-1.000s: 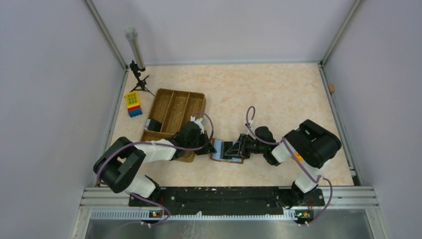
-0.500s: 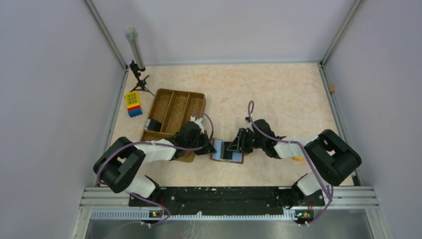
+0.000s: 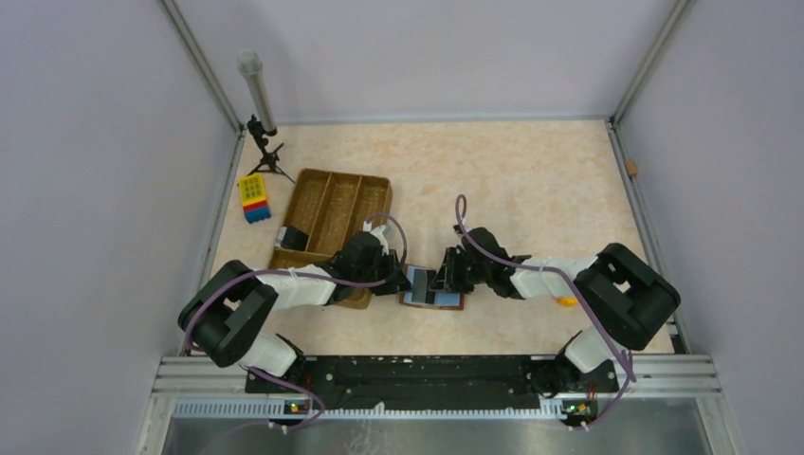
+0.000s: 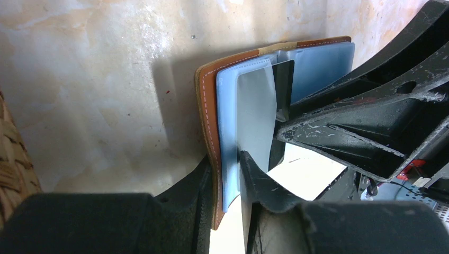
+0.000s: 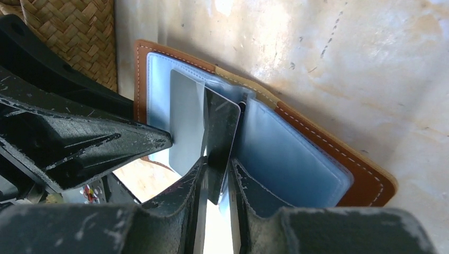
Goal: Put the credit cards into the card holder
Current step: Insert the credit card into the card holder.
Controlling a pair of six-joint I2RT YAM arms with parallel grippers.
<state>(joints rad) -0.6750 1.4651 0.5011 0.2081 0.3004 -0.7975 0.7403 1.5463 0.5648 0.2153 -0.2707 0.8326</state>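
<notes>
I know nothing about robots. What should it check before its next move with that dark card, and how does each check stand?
1. The card holder lies open, pockets up: ok.
2. The right gripper pinches the dark credit card, held nearly flat: ok.
3. That card's front edge is in the pocket mouth at the fold: ok.
4. The left gripper straddles the holder's edge; firm clamp: cannot tell.
5. The dark card sits fully in its pocket: cannot tell.
</notes>
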